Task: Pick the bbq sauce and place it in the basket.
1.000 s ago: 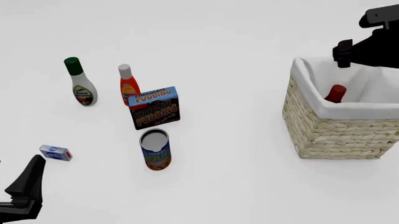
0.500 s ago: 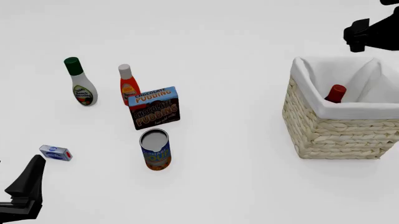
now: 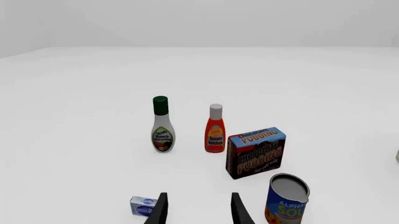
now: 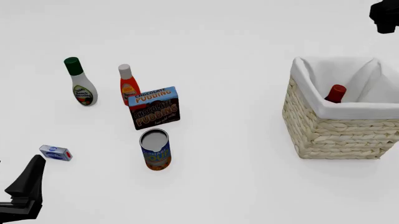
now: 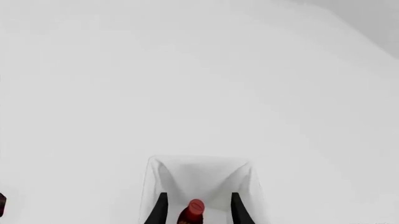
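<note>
The bbq sauce (image 4: pixel 336 93) stands inside the basket (image 4: pixel 337 133), leaning toward its right wall, with only its dark red cap and neck showing. In the right wrist view the bbq sauce (image 5: pixel 194 208) appears far below, between the spread fingers of my right gripper (image 5: pixel 198 196), inside the white-lined basket (image 5: pixel 156 182). That gripper is open and holds nothing. In the front view the right gripper (image 4: pixel 386 16) is high at the far right corner, well above the basket. My left gripper (image 3: pixel 199 195) is open and empty, low at the near left (image 4: pixel 30 179).
On the left half of the table stand a white bottle with a green cap (image 4: pixel 80 84), an orange-red bottle with a white cap (image 4: pixel 128 85), a chocolate pudding box (image 4: pixel 154 108), a soup can (image 4: pixel 155 149) and a small blue-white packet (image 4: pixel 55 153).
My right arm has risen and drawn back from just over the basket to the upper right corner. The bbq sauce stays in the basket. The left arm has not moved.
</note>
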`<move>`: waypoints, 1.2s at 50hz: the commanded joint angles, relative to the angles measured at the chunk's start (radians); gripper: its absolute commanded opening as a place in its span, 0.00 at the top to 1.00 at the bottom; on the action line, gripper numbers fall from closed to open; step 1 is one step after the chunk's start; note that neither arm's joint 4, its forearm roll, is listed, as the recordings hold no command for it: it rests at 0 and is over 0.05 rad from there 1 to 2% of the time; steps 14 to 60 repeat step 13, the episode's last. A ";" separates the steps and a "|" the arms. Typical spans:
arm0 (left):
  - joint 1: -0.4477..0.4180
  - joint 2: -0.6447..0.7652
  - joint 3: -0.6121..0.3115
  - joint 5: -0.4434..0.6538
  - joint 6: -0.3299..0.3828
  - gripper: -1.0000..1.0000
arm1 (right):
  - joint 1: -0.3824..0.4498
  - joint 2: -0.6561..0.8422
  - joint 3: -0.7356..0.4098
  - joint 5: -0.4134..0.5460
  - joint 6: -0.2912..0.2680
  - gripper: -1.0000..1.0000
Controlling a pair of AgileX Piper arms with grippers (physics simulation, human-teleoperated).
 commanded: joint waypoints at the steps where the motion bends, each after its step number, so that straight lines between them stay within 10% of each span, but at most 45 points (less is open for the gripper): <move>1: 0.000 0.000 0.000 0.000 0.000 0.00 | -0.018 -0.045 -0.008 0.016 0.013 0.00; 60: 0.000 0.000 0.000 0.000 0.000 0.00 | -0.045 -0.084 0.011 0.024 0.018 0.00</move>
